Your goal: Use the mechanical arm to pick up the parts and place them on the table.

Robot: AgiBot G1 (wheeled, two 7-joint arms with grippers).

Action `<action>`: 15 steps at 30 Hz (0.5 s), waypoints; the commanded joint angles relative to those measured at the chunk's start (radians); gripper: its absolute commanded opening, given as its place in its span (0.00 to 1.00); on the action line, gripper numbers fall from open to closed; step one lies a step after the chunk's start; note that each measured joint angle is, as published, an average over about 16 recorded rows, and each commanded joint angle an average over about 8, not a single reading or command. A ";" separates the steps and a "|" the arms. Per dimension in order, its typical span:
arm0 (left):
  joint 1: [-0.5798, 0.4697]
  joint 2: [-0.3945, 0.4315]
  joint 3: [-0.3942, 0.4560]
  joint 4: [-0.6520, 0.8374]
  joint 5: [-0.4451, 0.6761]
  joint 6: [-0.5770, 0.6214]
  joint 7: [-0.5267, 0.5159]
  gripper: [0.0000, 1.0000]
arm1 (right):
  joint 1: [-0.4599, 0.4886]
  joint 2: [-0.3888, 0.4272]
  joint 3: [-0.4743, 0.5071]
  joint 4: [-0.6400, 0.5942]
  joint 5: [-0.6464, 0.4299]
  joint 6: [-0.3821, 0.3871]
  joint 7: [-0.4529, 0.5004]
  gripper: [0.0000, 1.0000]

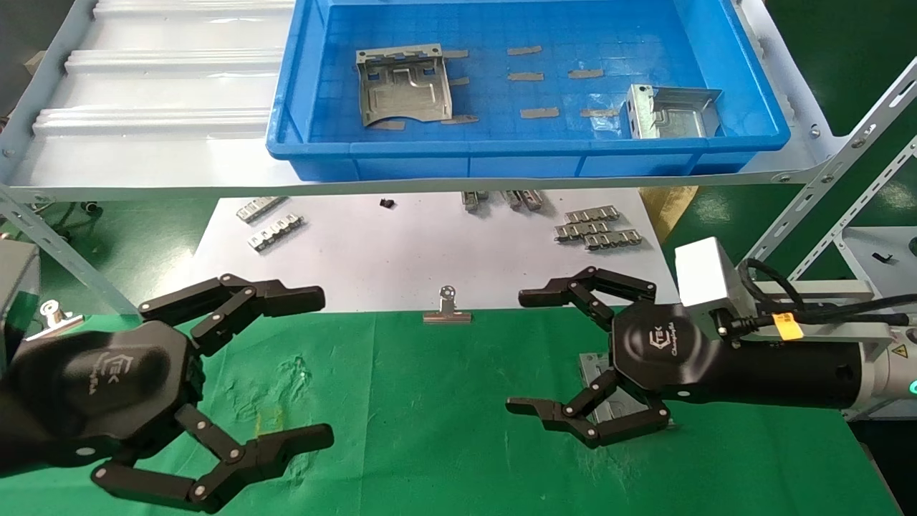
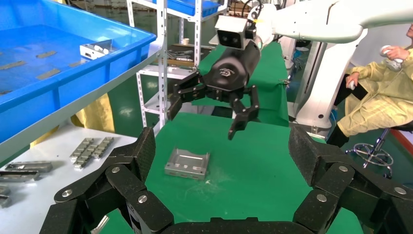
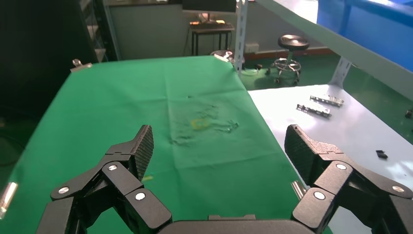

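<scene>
One grey stamped part [image 1: 591,371] lies on the green table [image 1: 430,401], mostly hidden under my right gripper [image 1: 517,351], which hovers above it, open and empty. The left wrist view shows this part [image 2: 187,163] free on the cloth with the right gripper [image 2: 202,124] raised above it. Two more parts [image 1: 405,82] [image 1: 670,111] lie in the blue bin. My left gripper [image 1: 326,365] is open and empty over the table's left side. It shows open in its own view [image 2: 225,151], as the right gripper does in its view [image 3: 220,146].
The blue bin [image 1: 501,154] sits on a pale ribbed shelf [image 1: 157,86] above the table. Behind the cloth a white sheet [image 1: 401,251] holds ridged strips [image 1: 594,226] [image 1: 276,233]. A silver binder clip [image 1: 447,309] sits on the cloth's far edge. A person [image 2: 380,97] sits beyond the table.
</scene>
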 commanded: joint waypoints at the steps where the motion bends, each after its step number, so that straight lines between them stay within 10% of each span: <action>1: 0.000 0.000 0.000 0.000 0.000 0.000 0.000 1.00 | -0.024 0.010 0.033 0.034 0.001 0.003 0.023 1.00; 15: 0.000 0.000 0.000 0.000 0.000 0.000 0.000 1.00 | -0.195 0.078 0.265 0.274 0.009 0.028 0.188 1.00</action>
